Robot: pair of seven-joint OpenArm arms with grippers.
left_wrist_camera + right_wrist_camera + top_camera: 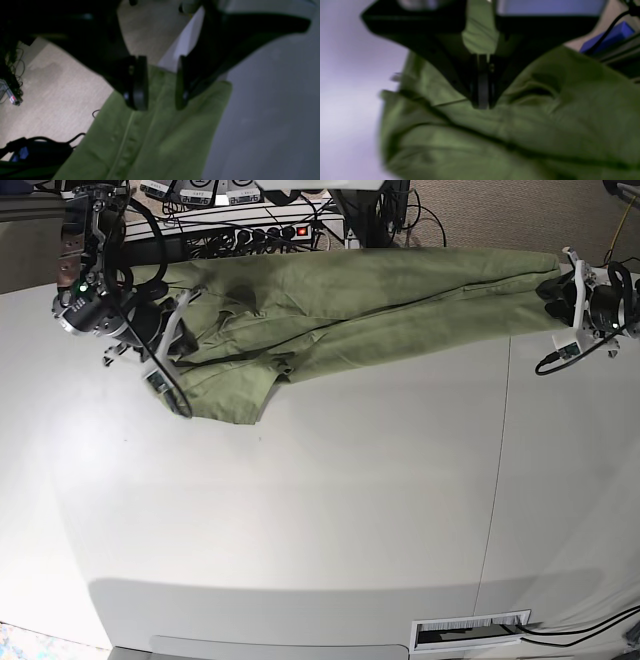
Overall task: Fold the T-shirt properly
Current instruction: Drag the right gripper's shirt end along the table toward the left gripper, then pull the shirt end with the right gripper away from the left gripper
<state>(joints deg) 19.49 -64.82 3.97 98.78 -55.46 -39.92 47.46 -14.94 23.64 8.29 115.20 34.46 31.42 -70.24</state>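
Stretching along the table's [300, 510] far edge, the T-shirt [360, 305] spans both arms: my right gripper [483, 106] is shut but empty over its fabric, my left gripper [160, 83] stands apart over the other end, gripping nothing.

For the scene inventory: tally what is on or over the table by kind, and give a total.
Olive-green T-shirt: 1
Robot hands: 2, the left hand with its jaws apart over the shirt's end, the right hand shut on nothing above the fabric
White table: 1
Total: 4
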